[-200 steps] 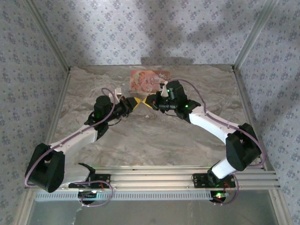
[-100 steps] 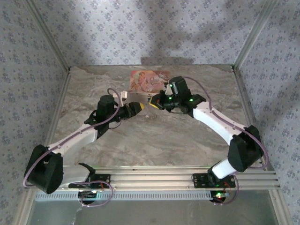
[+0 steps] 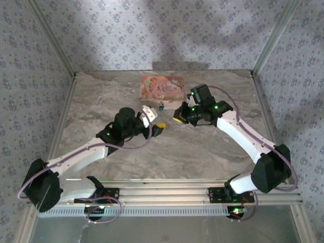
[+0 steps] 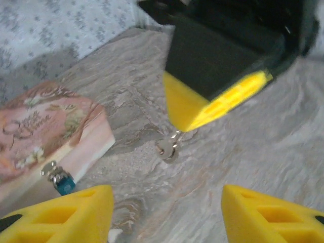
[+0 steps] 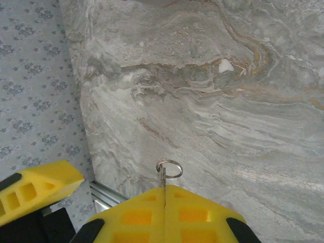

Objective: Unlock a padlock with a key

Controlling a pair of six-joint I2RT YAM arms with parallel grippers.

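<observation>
Key (image 5: 162, 178) is ready: the right jaws are clamped flat on it, its ring (image 5: 169, 168) poking out past the yellow tips, hanging above the counter (image 3: 202, 147) in front of the box (image 3: 161, 87), toward its right end. The padlock (image 4: 62, 180) is in nobody's grip, though. It hangs from the metal clasp on the box's near side, a tiny blue body with a bit of metal on top. The left jaws stand wide apart and empty in front of the box, padlock just beyond one yellow tip. So I read this as the set-up step: key in hand, lock hanging on the clasp, no insertion started. The next move looks like the left arm's, bringing its jaws up to the key at the right jaws' tips and closing on it there. That's tight work, since one tip has to slip between padlock and box. I can't tell which way the keyhole faces, so the lock may need turning toward the key.
</observation>
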